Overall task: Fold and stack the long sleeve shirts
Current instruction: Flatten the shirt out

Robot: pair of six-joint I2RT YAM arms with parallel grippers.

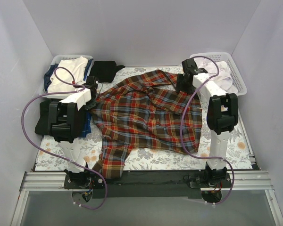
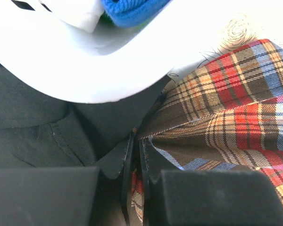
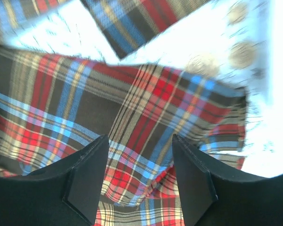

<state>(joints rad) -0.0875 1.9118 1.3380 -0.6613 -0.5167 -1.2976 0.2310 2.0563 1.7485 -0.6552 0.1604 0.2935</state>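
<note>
Top external: plaid shirt (image 1: 146,117), floral table (image 1: 236,143), white walls (image 1: 141,28).

Black shirt (image 1: 43,123) partly beneath left arm (image 1: 66,117)

Plaid shirt (image 1: 146,110) red-orange tartan, navy, yellow, light-blue lines; other shirt (image 1: 104,70) plain black.

The red-orange plaid shirt (image 1: 146,113), crossed with navy, yellow and light-blue lines, lies unfolded and rumpled across the middle of the table (image 1: 236,146), one sleeve trailing toward the near edge, while the black shirt (image 1: 44,120) sits bunched at the left side, touching the plaid's left edge.
</note>
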